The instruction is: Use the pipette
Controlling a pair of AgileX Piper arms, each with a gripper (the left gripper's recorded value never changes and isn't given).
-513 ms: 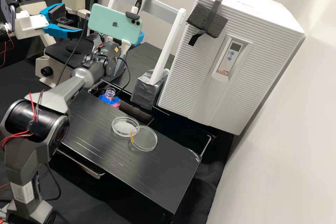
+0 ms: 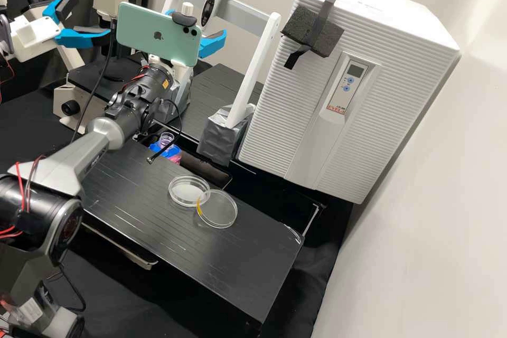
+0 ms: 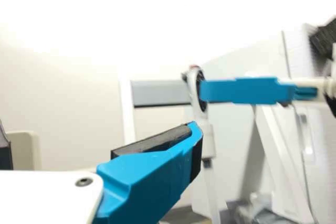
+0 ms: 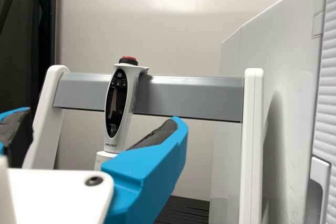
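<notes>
At the rack (image 2: 248,17), the pipette (image 2: 209,6) hangs upright on the grey bar, ungrasped. Right gripper (image 4: 100,129) faces it, fingers spread, empty. Left gripper (image 2: 87,18) is off to the side, likewise released. Step: approach. Next: straddle the handle squarely, close, lift off the bar.

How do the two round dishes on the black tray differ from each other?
The farther dish looks cloudy white inside; the nearer dish is clear, with the black tray showing through it. The nearer dish has a yellow mark at its rim, on the side toward the farther dish, whose rim looks plain elsewhere. Both are round, shallow, uncovered and about the same width.
</notes>
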